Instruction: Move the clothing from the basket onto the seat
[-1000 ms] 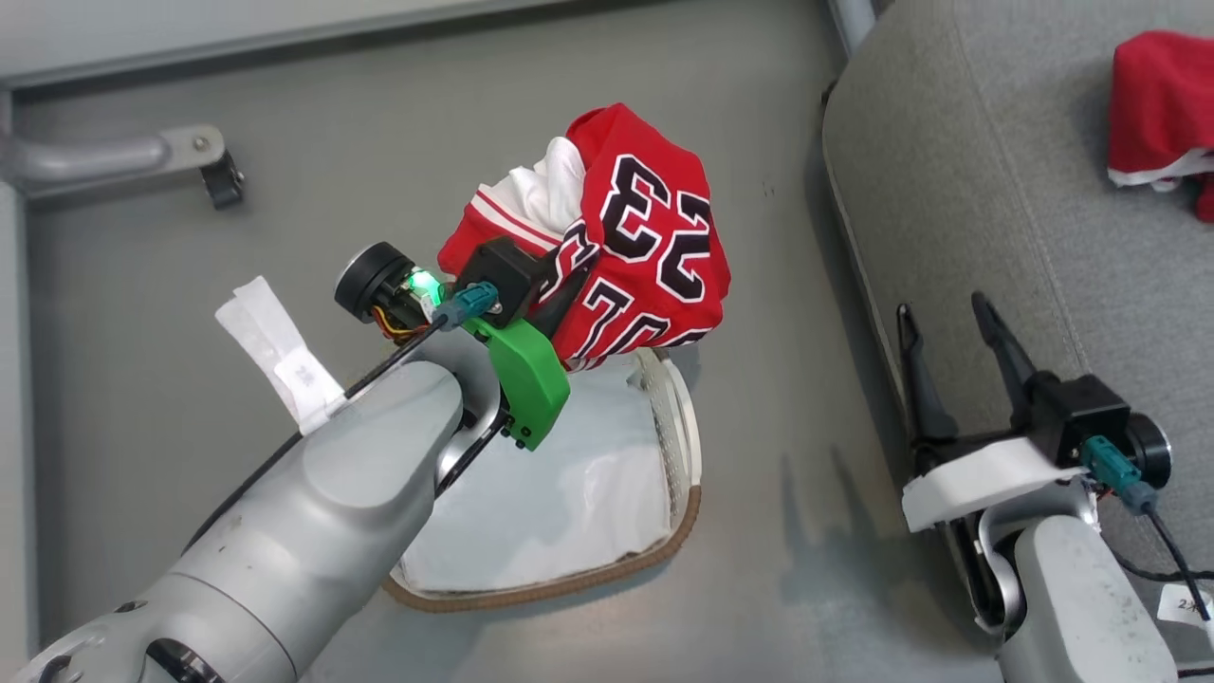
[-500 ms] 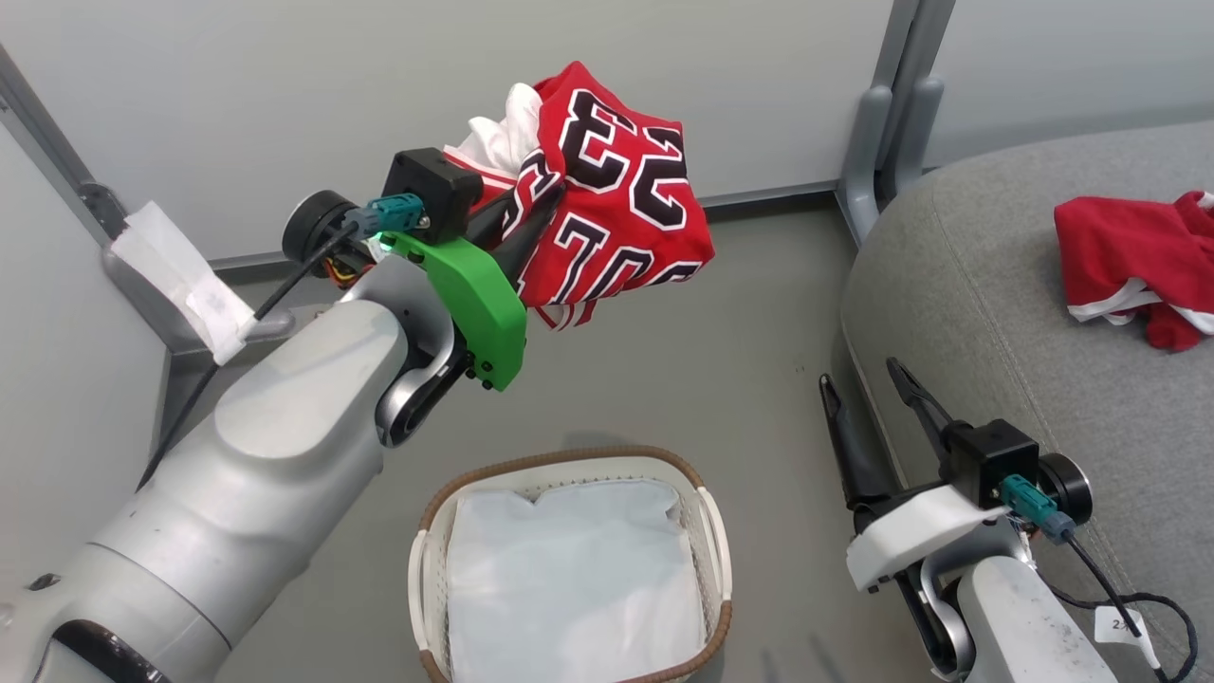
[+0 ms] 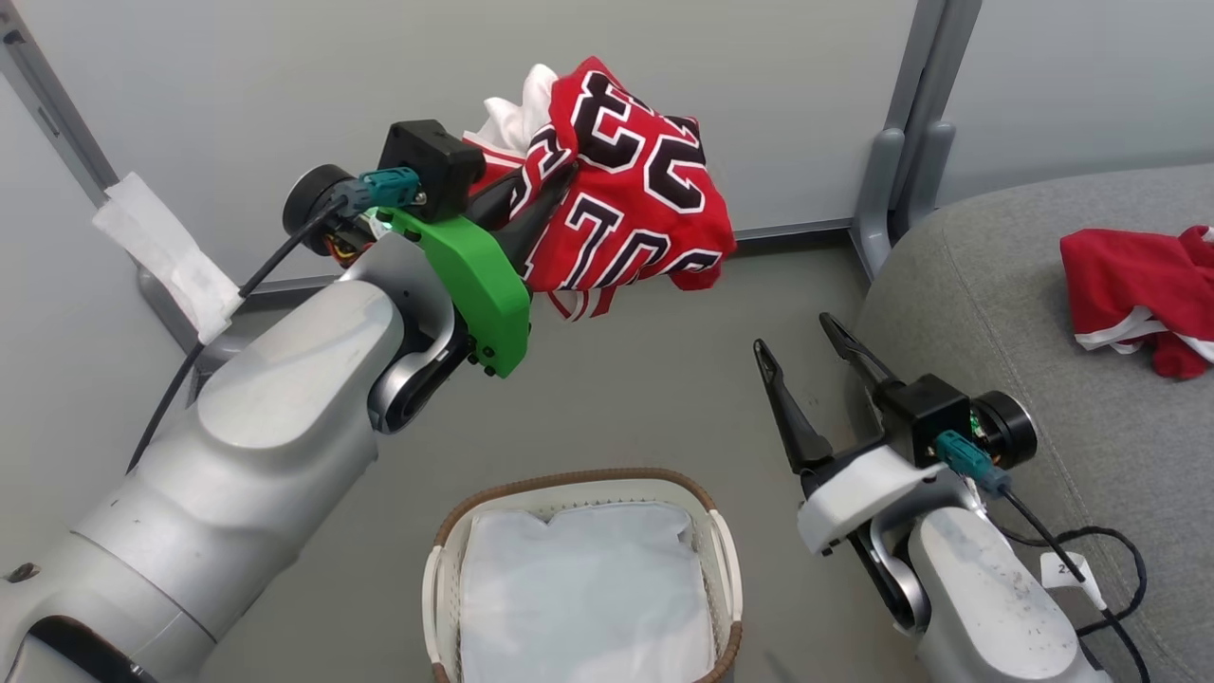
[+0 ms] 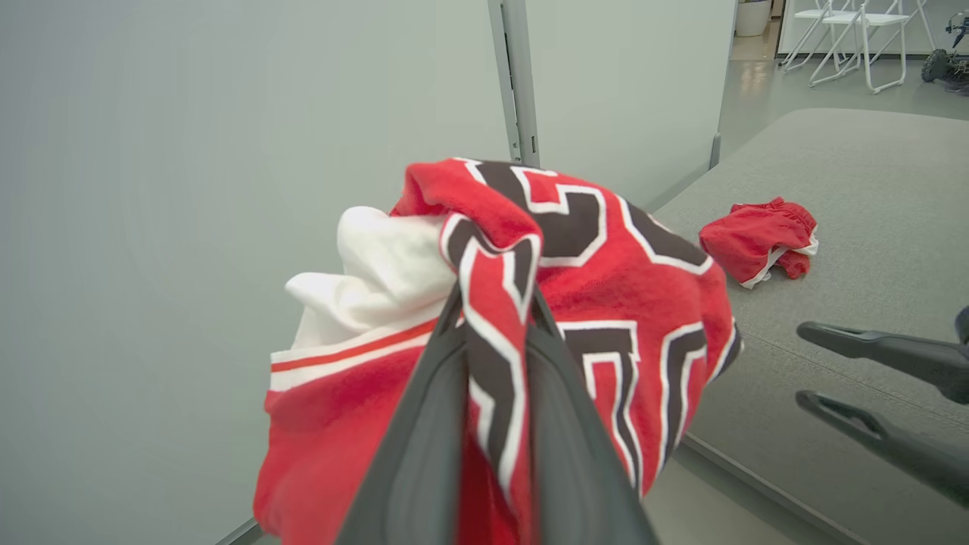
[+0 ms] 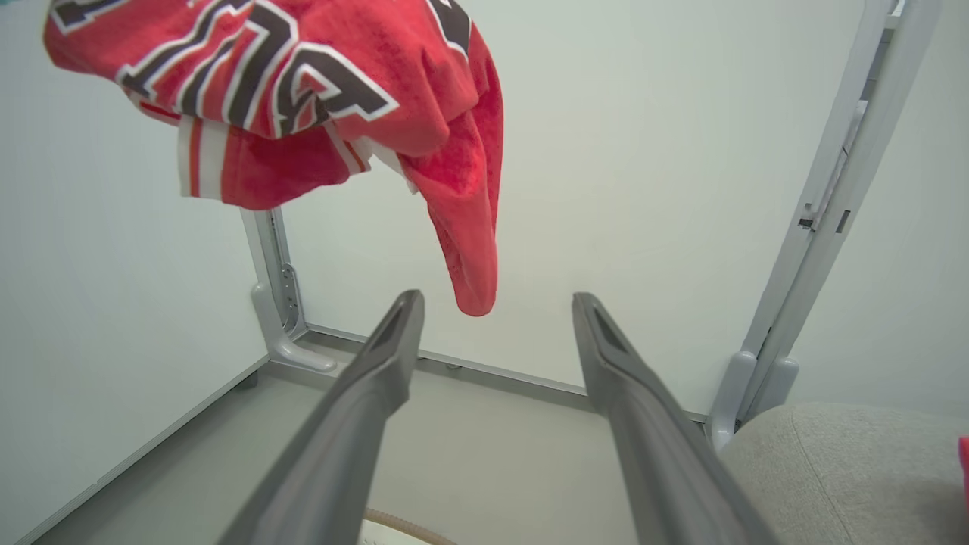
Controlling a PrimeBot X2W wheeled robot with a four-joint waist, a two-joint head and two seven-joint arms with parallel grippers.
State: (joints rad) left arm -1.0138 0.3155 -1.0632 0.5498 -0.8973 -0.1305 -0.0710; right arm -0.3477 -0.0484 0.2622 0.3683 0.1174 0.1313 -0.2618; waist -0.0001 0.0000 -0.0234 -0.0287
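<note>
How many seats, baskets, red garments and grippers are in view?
seat: 1
basket: 1
red garments: 2, held garment, loose garment
grippers: 2, left gripper, right gripper
total: 6

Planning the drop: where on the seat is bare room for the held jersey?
The seat is bare from its rounded left edge across to the red garment lying on it. Crowded: around that garment, and by the left edge, where the right gripper hovers open.
</note>
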